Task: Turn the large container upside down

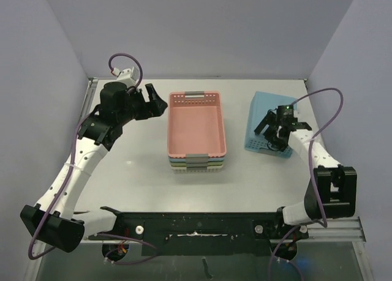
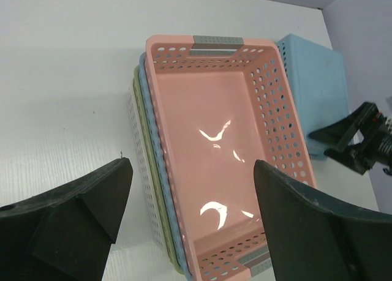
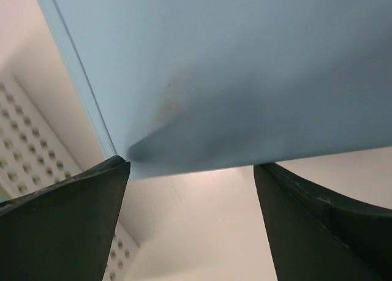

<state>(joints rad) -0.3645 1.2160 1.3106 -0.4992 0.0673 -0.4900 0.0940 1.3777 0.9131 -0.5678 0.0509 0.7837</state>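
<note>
A large light-blue container (image 1: 263,123) sits at the right of the table with its flat bottom facing up and tilted; a perforated wall shows along its near edge. It also shows in the left wrist view (image 2: 312,85). My right gripper (image 1: 274,136) is open just over its near left part. In the right wrist view the blue surface (image 3: 233,67) fills the top and the open gripper (image 3: 191,168) holds nothing. My left gripper (image 1: 153,100) is open and empty, above the table left of the pink basket (image 1: 196,125); its open fingers frame the basket (image 2: 214,152) in the left wrist view.
The pink basket tops a stack of nested baskets (image 1: 197,164) in the table's middle, with blue, green and white rims showing (image 2: 144,164). Grey walls close in the back and both sides. A black rail (image 1: 196,223) runs along the near edge.
</note>
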